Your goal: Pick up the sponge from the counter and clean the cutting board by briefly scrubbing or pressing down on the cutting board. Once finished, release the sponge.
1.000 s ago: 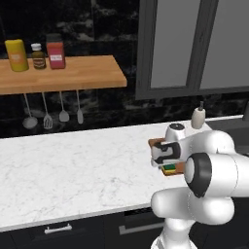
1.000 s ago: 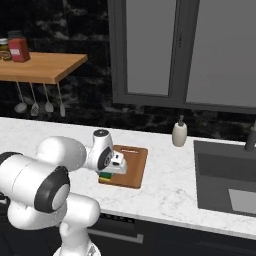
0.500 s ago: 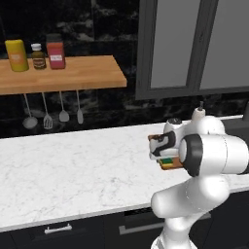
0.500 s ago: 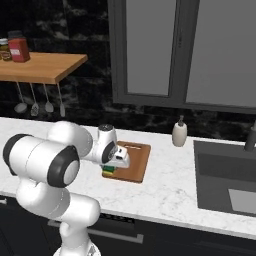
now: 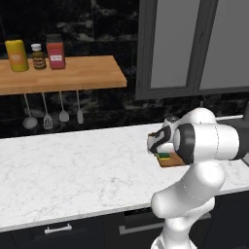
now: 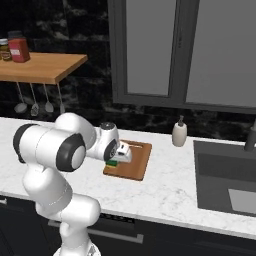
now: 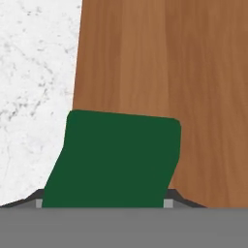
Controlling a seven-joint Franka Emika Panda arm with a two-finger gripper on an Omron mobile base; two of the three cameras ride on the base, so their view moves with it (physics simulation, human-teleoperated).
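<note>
1. My gripper (image 6: 119,157) is clamped on the sponge (image 7: 116,160), low over the cutting board (image 6: 136,165).
2. Sponge sits at the board's left edge beside the bare counter (image 7: 34,72); contact looks likely, hard to tell.
3. Open marble stretches left (image 5: 73,165); sink (image 6: 225,180) lies right.

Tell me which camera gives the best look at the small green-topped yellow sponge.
The hand view: the small green-topped yellow sponge looms large there, its dark green face over the reddish-brown wooden cutting board near the board's edge. In the right base view, the sponge is a small sliver under the gripper; in the left base view, the arm mostly hides it.
</note>
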